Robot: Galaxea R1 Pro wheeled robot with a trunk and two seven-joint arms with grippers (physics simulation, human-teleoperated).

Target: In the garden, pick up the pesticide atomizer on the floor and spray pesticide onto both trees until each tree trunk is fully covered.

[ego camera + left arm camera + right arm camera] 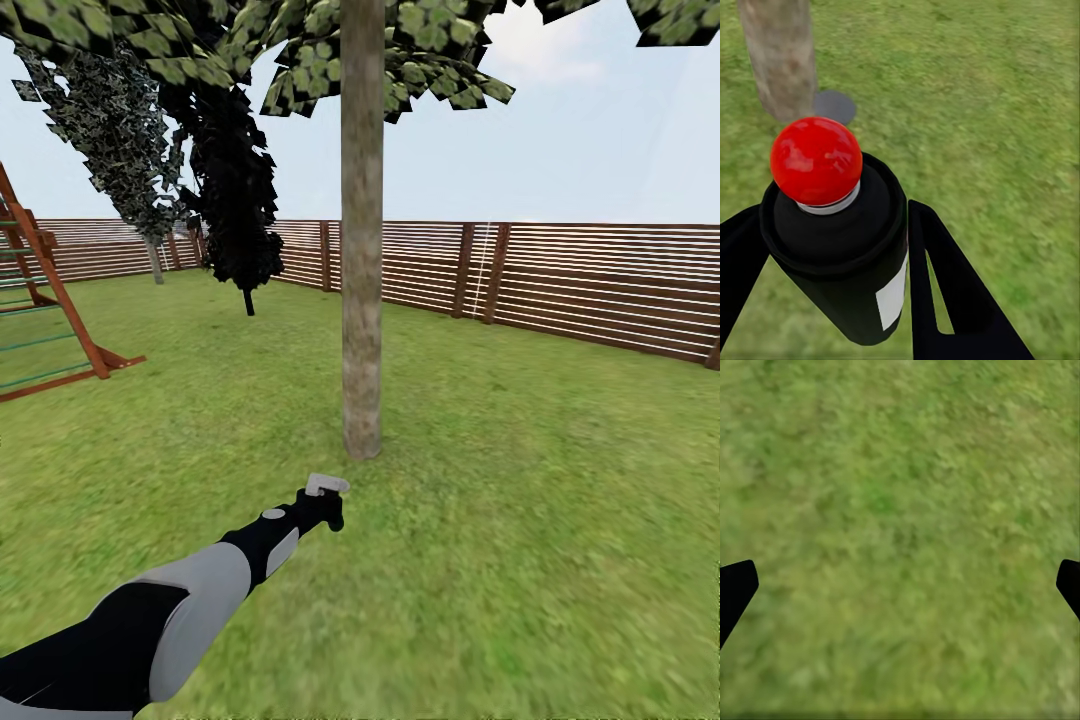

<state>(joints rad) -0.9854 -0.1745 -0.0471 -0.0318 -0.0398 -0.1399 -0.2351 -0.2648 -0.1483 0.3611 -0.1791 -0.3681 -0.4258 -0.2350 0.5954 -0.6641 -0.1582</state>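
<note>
The left claw (322, 508) is extended forward over the lawn (520, 520) and is closed around the spray bottle (840, 247). In the left wrist view both black fingers (945, 292) press against the sides of the bottle's dark body, one on each side. The bottle carries a white label (894, 296) and a red ball (816, 160) on top. In the head view a grey part of the wrist shows just above the claw.

The tree trunk (361, 230) stands just ahead of the left claw, near but apart from the bottle. The trunk is straight, pale and mottled, with green leaves (330, 50) overhead. A dark round disc (834, 106) lies on the grass beside the trunk base.

The right claw (900, 585) is spread wide; only its two black fingertips (735, 585) show at the frame edges, with bare grass beneath.

Beyond the trunk runs a brown slatted fence (560, 275). A dark conifer (235, 200) and a wooden climbing frame (45, 300) stand further off.
</note>
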